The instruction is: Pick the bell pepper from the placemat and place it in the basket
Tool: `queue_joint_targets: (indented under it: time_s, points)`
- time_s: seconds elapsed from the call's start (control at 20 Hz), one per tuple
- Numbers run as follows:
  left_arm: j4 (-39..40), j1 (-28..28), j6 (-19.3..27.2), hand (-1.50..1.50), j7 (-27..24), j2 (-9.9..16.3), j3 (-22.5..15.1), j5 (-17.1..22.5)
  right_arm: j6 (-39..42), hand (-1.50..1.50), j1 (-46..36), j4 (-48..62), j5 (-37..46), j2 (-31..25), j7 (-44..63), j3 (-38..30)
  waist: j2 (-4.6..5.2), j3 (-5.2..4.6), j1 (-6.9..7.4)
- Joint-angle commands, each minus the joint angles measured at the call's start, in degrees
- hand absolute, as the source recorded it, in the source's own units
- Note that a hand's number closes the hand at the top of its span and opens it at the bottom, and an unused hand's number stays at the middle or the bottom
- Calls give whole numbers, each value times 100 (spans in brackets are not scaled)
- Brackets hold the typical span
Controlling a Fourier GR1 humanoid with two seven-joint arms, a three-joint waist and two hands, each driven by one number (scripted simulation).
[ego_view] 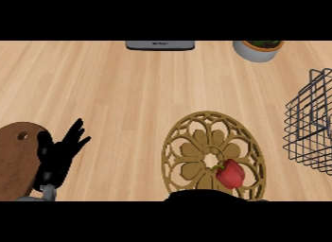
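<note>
A red bell pepper [231, 174] lies on the lower right part of a round golden openwork placemat [193, 152] in the lower middle of the counter. A dark wire basket [318, 124] stands at the right edge, apart from the mat. My left hand [59, 150] rests open at the lower left, fingers up, far from the pepper. My right hand [206, 195] shows only as a black shape at the lower edge, just below the pepper and the mat's near rim; it holds nothing that I can see.
A brown wooden board [9, 163] lies at the lower left, beside my left hand. A grey pot with a plant [257, 50] and a grey appliance [160, 45] sit at the far edge. Bare wood stretches between mat and basket.
</note>
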Motion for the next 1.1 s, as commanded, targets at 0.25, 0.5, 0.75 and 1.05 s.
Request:
queue_joint_targets:
  time_s: [0.25,0.5,0.75,1.05]
  points:
    - [37,792,126,0,29,-79,-145,-78,-39,-150,-683,-1777,2601,-1487,424,-604,0,-31,-281]
    - [-47,696,-101,0,75,154,129,126,801,-150,-1267,-2590,2174,-2115,1115,-1463,66,-48,-201]
    - [15,440,45,0,336,126,136,46,1935,-150,-1625,-2673,1264,-3067,1150,-2139,75,-50,-273]
    - [-267,656,-4,0,321,167,72,-22,3019,-150,-2060,-2271,519,-3984,1050,-2811,84,-48,-151]
